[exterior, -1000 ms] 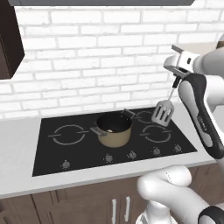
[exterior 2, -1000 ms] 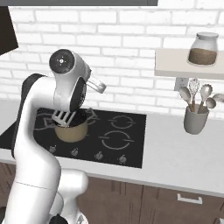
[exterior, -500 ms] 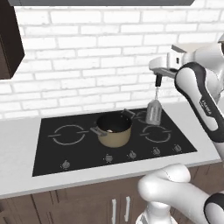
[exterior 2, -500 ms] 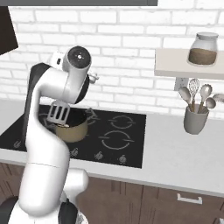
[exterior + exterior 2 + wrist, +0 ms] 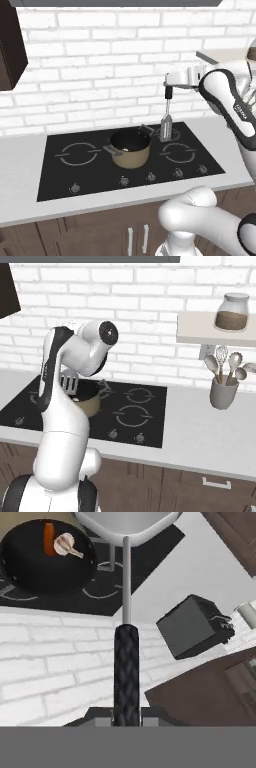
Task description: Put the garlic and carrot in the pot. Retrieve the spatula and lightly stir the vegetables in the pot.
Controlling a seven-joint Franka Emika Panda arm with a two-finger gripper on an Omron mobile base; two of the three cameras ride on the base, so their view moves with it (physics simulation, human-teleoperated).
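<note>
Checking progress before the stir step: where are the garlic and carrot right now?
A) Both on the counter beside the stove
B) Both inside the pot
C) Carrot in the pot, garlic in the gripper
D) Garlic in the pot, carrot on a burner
B: the hand view shows the garlic and the carrot lying together on the dark inside of the pot, while the gripper holds the spatula beside the pot.

A kitchen: black hob [image 5: 90,172], brick wall [image 5: 100,75], utensil crock [image 5: 223,393].
</note>
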